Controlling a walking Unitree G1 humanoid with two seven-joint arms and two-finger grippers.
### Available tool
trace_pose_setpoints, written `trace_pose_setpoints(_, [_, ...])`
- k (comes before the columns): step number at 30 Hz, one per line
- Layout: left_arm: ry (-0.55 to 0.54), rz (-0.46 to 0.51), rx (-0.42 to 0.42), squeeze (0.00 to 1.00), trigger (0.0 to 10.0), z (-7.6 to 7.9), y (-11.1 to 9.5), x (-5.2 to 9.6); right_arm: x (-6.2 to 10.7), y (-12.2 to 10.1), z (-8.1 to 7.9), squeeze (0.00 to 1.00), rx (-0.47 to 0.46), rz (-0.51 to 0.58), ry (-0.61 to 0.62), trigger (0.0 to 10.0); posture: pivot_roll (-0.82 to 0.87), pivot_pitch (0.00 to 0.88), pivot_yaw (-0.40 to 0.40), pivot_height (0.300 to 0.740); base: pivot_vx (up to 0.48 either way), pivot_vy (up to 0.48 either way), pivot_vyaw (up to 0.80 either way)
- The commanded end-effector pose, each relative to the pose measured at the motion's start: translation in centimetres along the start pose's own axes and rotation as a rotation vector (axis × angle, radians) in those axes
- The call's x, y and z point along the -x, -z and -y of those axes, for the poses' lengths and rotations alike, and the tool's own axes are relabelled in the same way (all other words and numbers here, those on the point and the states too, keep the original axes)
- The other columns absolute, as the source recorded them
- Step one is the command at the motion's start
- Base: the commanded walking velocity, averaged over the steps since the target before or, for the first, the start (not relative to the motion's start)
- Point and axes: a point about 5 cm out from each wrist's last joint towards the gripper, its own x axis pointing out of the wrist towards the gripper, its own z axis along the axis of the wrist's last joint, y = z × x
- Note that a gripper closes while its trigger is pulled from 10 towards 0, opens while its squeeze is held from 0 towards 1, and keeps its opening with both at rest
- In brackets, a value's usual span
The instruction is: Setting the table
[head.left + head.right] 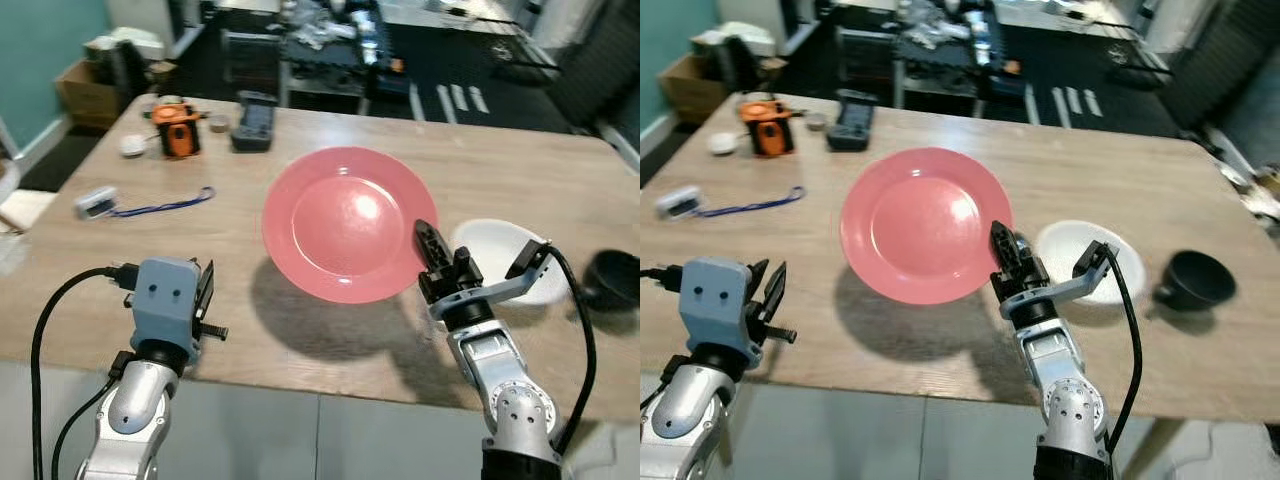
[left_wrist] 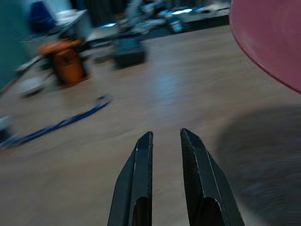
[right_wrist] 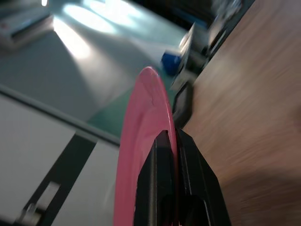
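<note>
Gloss on matt wood

The pink plate (image 1: 345, 222) looks smooth and glossy, catching a highlight; the table (image 1: 500, 170) is matt, pale wood grain. The white bowl (image 1: 497, 250) appears smooth, the dark bowl (image 1: 1200, 278) matt, and the lanyard (image 1: 165, 206) blue cloth.

Workshop: cluttered workbench (image 1: 330, 45), tools

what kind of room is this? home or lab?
Likely a workshop or lab, not a dining room: the wooden table holds an orange tool and a blue lanyard, and a cluttered workbench stands behind. The right pincer holds a pink plate.
</note>
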Motion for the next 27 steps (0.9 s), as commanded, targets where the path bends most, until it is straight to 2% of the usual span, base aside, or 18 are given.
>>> trace_pose_setpoints(1, [0.014,0.004,0.001,0.0,10.0,0.36,0.07,-0.05,0.4,-0.38,0.31,0.0,0.001,0.02,0.007,10.0,0.04,0.007,0.001,0.74,0.0,0.0,-0.8])
trace_pose_setpoints(27, [0.051,0.008,-0.002,0.0,10.0,0.75,0.14,-0.62,0.55,-0.9,-0.05,0.0,0.002,0.043,-0.029,10.0,0.03,0.0,0.025,0.74,0.0,0.0,-0.8])
